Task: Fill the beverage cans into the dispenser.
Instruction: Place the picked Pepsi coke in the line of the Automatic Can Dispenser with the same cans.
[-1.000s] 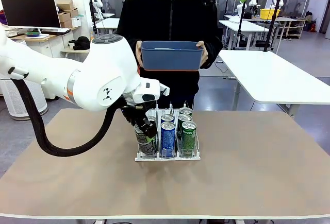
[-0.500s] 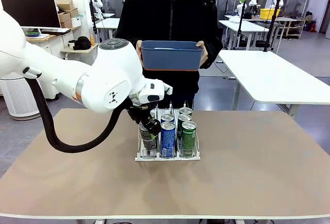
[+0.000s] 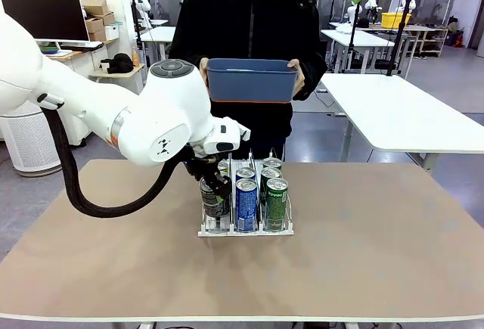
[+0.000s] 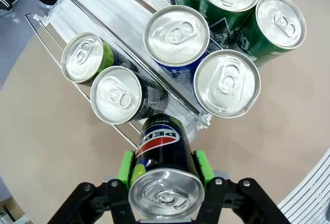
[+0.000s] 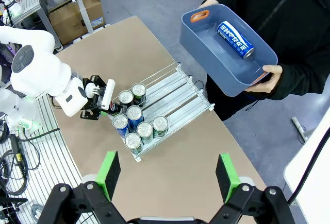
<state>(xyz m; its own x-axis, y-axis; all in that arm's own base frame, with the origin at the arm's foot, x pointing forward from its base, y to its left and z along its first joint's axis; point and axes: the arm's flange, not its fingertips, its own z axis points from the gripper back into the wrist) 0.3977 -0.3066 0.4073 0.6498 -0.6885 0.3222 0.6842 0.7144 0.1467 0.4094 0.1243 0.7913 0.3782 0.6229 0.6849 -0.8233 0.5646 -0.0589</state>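
The left gripper (image 4: 164, 168) clamps a dark Pepsi can (image 4: 161, 142) — the dispenser (image 4: 113, 13), part filled, lies just beyond its fingertips. The right gripper (image 5: 168, 176) gapes empty, high above it.

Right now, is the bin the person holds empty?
Not empty. The right wrist view shows one blue can lying on its side inside the bin, with nothing else in it.
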